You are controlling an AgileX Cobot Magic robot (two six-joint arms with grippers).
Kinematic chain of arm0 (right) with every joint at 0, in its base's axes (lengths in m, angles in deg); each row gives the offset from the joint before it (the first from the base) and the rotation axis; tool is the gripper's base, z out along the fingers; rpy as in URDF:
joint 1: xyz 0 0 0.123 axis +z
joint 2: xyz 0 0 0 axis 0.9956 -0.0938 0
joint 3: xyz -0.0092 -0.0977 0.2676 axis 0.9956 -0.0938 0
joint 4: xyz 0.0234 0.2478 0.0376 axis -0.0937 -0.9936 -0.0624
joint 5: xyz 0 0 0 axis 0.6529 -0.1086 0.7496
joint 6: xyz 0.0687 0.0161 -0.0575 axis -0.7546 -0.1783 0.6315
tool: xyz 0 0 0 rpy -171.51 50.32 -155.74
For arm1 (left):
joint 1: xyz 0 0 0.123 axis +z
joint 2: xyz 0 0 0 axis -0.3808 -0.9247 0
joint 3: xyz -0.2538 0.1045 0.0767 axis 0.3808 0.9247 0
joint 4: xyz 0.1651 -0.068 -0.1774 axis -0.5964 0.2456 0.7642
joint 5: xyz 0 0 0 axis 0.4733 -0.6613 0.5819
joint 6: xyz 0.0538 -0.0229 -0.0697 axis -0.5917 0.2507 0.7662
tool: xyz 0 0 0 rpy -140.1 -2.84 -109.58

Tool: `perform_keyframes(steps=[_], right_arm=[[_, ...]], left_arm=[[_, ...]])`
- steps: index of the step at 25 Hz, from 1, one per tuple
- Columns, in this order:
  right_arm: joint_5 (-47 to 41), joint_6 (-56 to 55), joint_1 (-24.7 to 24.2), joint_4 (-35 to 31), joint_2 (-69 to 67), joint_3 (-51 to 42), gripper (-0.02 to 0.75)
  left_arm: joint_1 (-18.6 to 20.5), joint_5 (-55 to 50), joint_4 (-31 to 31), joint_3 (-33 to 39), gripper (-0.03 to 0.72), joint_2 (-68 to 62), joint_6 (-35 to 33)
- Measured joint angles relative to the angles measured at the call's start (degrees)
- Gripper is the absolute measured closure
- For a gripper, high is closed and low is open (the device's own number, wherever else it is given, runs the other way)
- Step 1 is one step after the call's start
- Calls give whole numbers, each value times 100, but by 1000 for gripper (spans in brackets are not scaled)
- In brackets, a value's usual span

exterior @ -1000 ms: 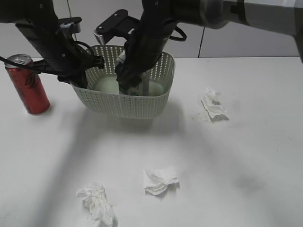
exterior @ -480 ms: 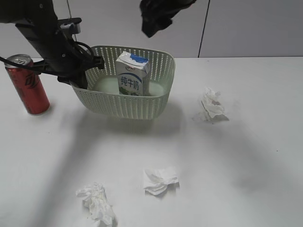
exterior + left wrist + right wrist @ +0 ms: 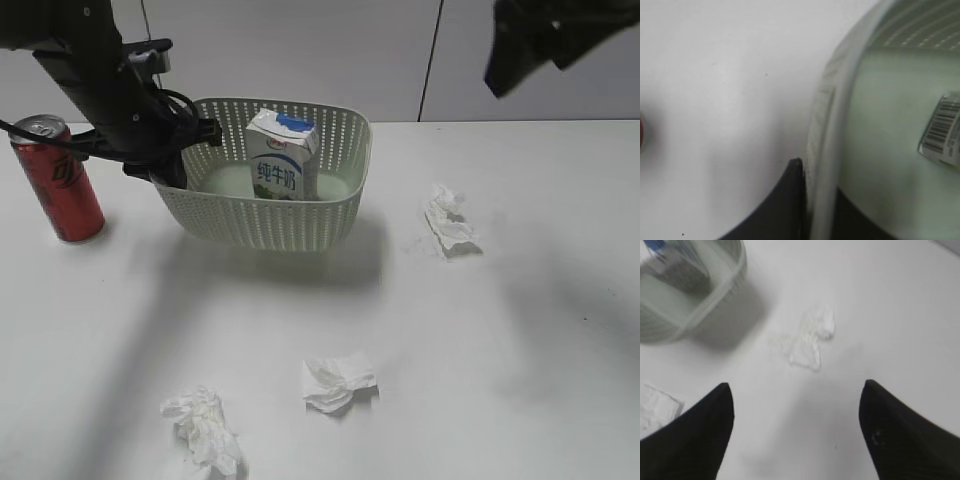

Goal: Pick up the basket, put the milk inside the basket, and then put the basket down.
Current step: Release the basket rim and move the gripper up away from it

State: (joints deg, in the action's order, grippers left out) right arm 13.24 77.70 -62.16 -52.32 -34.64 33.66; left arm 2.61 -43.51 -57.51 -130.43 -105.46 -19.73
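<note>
Near the table's far left edge, the left gripper (image 3: 172,165) clamps the basket's (image 3: 262,215) left rim, holding it just above the table. The milk (image 3: 280,157) stands upright inside. The right gripper (image 3: 796,432) hangs open, empty, well off right.

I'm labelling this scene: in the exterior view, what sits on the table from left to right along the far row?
Red soda can → pale green lattice plastic basket holding the white-and-blue milk carton → crumpled white tissue.

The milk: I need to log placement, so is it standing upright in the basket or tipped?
Upright: the milk stands inside the basket, gable top up, label facing the camera.
</note>
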Motion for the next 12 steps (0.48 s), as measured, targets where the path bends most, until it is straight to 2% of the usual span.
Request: perform_keyframes(steps=[4,12], right_arm=[[18,-119,-312,19,577,-1303,147],[357,-329,-338,-139,2452,-3519,157]], left_arm=[[0,75,84,0,682,0,0],[0,153,142,0,682,-277,2]])
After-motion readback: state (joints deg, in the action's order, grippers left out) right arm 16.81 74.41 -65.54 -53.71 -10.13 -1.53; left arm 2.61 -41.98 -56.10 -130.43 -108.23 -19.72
